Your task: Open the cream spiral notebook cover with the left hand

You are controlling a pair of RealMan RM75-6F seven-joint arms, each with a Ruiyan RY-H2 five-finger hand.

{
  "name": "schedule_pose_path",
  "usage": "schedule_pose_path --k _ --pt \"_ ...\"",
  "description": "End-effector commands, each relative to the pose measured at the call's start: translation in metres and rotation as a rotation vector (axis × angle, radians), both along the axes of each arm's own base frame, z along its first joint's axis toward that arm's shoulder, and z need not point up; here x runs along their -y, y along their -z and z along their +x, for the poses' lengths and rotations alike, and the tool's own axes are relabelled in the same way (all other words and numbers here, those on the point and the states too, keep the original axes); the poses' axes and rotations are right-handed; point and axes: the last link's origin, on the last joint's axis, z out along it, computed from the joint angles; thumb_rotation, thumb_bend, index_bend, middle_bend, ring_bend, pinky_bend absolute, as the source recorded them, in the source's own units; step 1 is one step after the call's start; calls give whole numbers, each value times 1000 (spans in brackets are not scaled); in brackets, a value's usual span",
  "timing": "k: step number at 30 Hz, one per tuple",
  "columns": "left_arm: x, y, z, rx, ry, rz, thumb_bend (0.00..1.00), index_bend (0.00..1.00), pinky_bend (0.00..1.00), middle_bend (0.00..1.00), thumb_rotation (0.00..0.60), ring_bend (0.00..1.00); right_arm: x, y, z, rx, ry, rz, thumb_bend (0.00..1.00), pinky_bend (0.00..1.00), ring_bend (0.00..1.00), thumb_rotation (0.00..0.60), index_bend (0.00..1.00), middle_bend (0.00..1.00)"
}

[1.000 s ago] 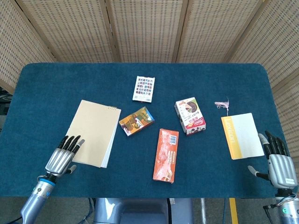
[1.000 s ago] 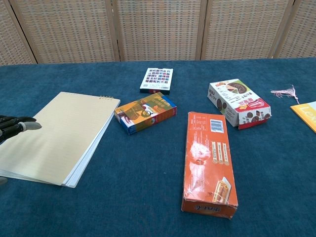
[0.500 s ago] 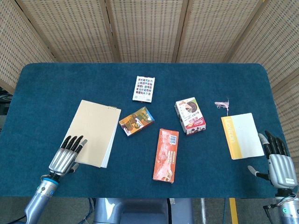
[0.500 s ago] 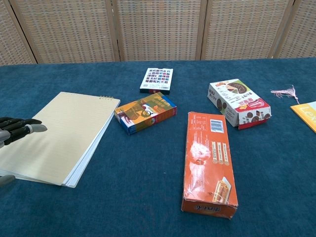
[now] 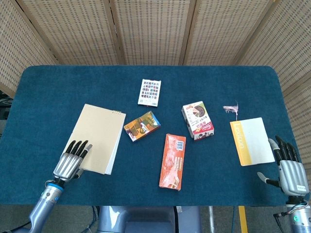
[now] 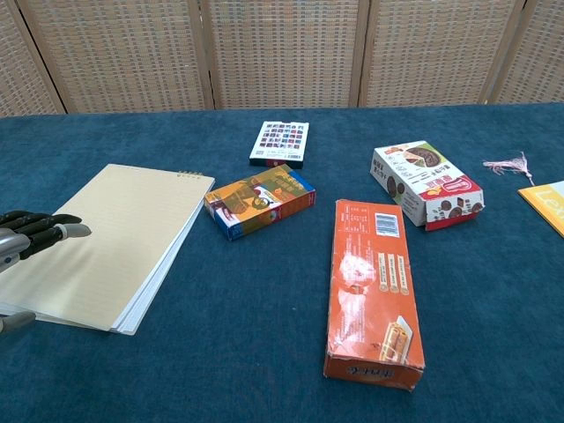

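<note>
Left hand (image 5: 70, 164) flat, fingers apart, holding nothing, fingertips over the near corner of the cream spiral notebook (image 5: 97, 137), which lies at 9 o'clock on the desk (image 5: 43, 92). Cover is closed: nothing done yet, and catching an edge and lifting are both left. Right hand (image 5: 290, 171) idle and empty at 4 o'clock.

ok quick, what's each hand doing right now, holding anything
Left hand: open, holds nothing, fingers extended over the near edge of the cream notebook.
Right hand: open, holds nothing, near the yellow-spined book.
</note>
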Motion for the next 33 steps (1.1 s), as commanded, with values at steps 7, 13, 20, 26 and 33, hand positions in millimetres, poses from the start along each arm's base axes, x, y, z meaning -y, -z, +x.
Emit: schedule_pose_path --k 7,13,20,26,33 --pt "-1 5 0 -11 -2 -4 312 0 0 0 600 0 0 0 0 3 2 -1 28 0 0 600 0 0" --pt "-3 7 1 -18 4 3 313 1 0 0 600 0 0 0 0 4 1 0 28 0 0 600 0 0" --pt "-6 9 1 -22 13 23 340 16 0 0 600 0 0 0 0 4 1 1 28 0 0 600 0 0" --pt "-10 11 0 -37 19 33 357 22 0 0 600 0 0 0 0 10 3 1 29 0 0 600 0 0" --pt "-15 17 0 -64 52 48 395 42 0 0 600 0 0 1 0 11 3 4 28 0 0 600 0 0"
